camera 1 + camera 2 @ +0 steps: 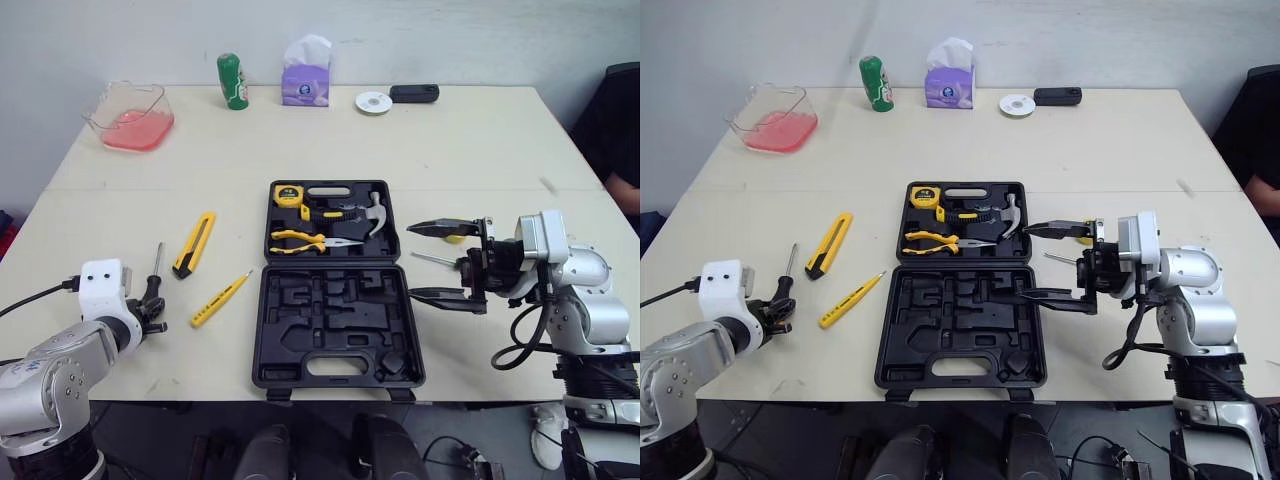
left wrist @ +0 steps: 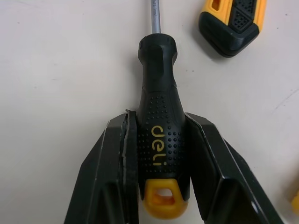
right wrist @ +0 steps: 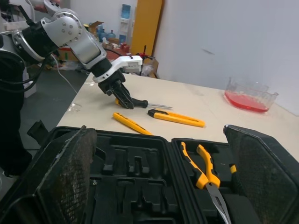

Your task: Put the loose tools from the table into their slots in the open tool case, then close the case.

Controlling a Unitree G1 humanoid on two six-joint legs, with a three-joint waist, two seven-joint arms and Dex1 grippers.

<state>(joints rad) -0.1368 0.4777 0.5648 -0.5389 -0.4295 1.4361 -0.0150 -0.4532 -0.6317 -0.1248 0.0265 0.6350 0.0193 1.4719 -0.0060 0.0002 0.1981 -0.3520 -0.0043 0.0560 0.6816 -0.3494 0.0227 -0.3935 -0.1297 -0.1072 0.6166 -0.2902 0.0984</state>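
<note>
Left gripper, at the near left of the desk: jaws clamped on the black handle of the screwdriver, one on each side; the tool rests on the desk with its shaft pointing far. Just right of it lie the yellow tester pen and, farther, the utility knife. Tool case lies open at centre: the near half has empty slots, the far half carries the tape measure, pliers and hammer. Right gripper, at the right edge of the case: jaws spread wide, gripping nothing, with a slim metal shaft on the desk between them.
</note>
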